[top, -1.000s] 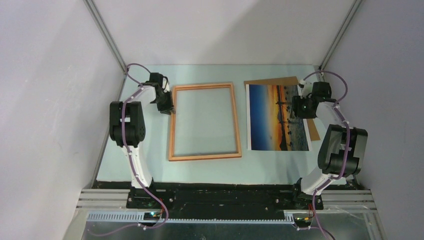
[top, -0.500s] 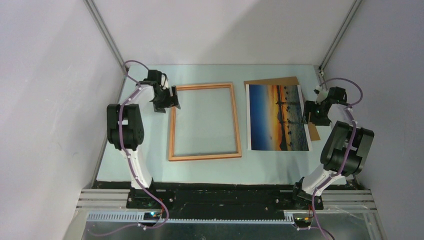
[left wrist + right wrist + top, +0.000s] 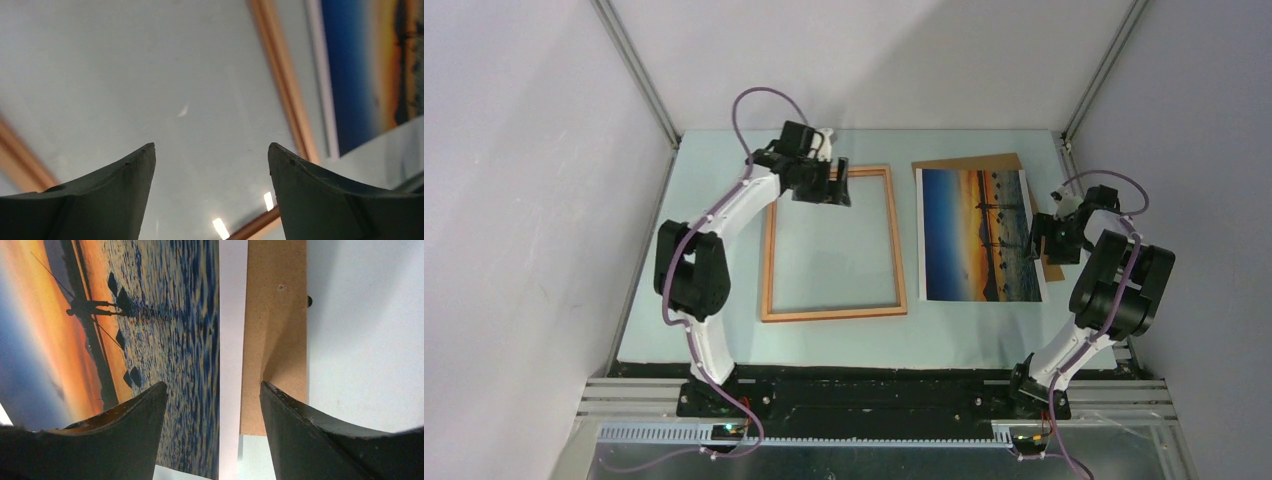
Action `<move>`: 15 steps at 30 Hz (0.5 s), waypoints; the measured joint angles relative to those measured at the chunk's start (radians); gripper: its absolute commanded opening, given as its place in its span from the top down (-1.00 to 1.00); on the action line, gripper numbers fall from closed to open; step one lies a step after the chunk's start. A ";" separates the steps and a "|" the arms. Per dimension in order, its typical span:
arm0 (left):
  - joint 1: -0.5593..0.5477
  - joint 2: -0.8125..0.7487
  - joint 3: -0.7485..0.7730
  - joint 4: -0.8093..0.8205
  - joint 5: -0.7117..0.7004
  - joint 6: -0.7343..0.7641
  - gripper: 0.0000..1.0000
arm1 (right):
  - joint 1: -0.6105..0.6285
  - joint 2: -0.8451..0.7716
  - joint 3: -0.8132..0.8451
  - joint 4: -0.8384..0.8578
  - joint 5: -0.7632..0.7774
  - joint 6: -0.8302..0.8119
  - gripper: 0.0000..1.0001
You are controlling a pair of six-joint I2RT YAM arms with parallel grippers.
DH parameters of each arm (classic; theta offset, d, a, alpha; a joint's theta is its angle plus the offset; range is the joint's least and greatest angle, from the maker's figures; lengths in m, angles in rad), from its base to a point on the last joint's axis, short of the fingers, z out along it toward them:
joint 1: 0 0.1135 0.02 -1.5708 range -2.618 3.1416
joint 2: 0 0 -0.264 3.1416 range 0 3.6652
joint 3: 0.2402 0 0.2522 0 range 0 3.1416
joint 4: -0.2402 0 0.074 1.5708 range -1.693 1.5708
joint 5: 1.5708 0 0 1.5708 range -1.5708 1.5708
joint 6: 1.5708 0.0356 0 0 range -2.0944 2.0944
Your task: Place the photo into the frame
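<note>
No readable text, labels or numbers anywhere.

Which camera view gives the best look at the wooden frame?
Top external: nearly the whole frame shows, only part of its far rail hidden by the left claw. Left wrist catches just blurred rail pieces and the pane. Right wrist shows none of it, only the photo and brown board.

Left tool [image 3: 830, 189] gapes open near the surface's far edge, arm outstretched; right tool [image 3: 1040, 240], also parted, hangs by the right edge.
</note>
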 measured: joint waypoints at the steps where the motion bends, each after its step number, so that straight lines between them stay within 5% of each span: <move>1: -0.015 0.001 0.009 0.002 0.003 0.000 -0.74 | -0.001 0.006 0.000 0.000 -0.005 -0.003 -0.44; 15: -0.292 0.306 0.349 0.016 0.105 -0.054 -0.73 | -0.031 0.030 0.001 -0.002 -0.068 -0.031 -0.40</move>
